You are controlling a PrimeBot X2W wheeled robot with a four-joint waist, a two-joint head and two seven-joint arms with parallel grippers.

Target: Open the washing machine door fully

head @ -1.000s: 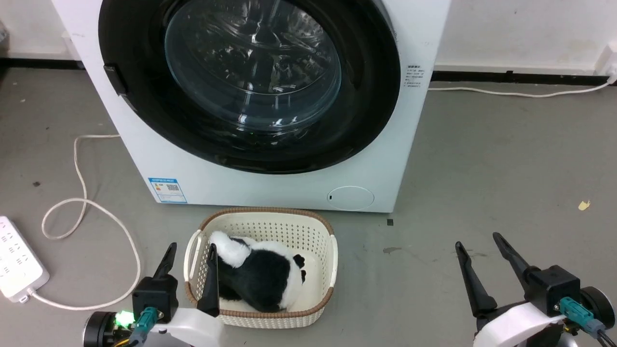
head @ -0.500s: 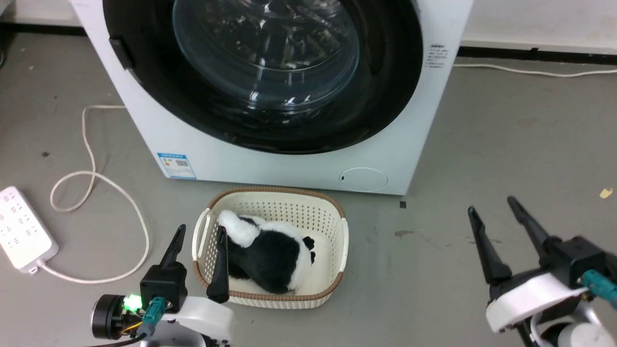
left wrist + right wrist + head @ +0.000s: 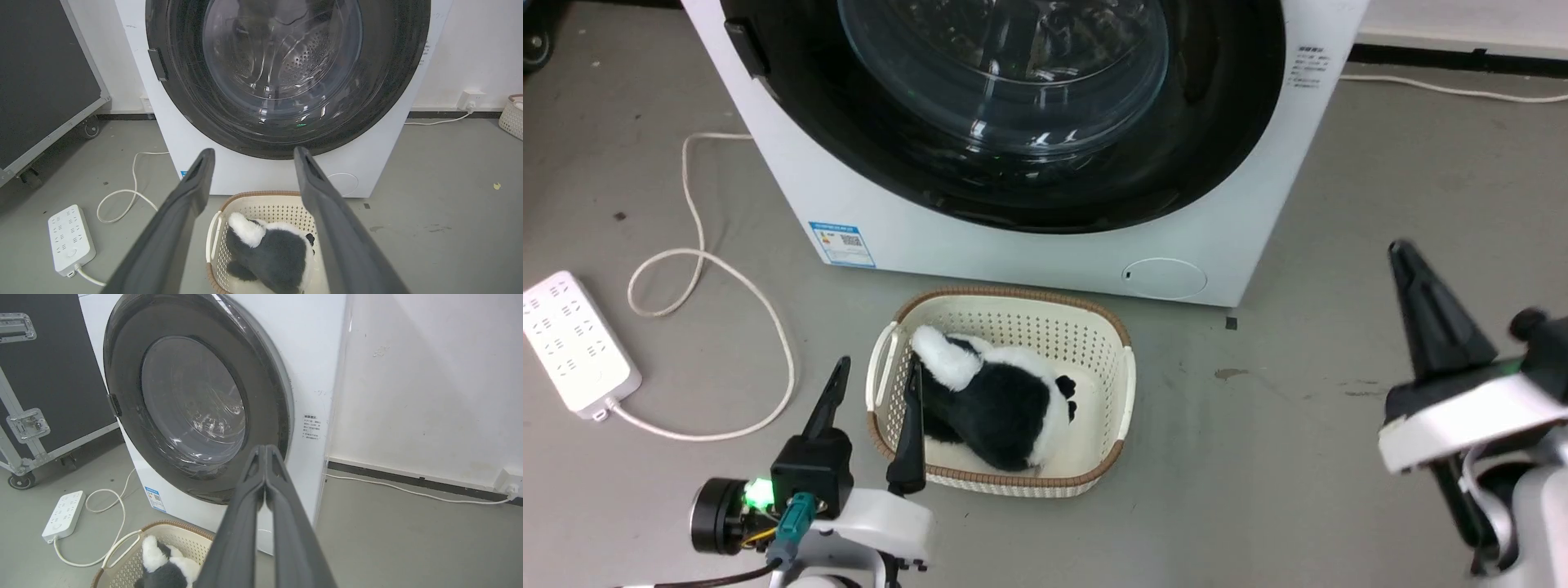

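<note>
Shows the washing machine door (image 3: 1005, 114) closed flat on the washing machine (image 3: 980, 253), just behind a cream basket (image 3: 1125, 384). Finds the left gripper (image 3: 880, 363) with fingers spread wide, empty, by the basket; the right gripper (image 3: 265, 448) with fingers pressed together on nothing, clear of the door.

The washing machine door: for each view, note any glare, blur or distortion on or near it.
Head view: glare streaks cross the washing machine door; the right gripper looks smeared. Left wrist view: small glare spots low on the door; the fingers of the left gripper are soft. Right wrist view: the door looks hazy and grey; the right edge of the washing machine bows.
</note>
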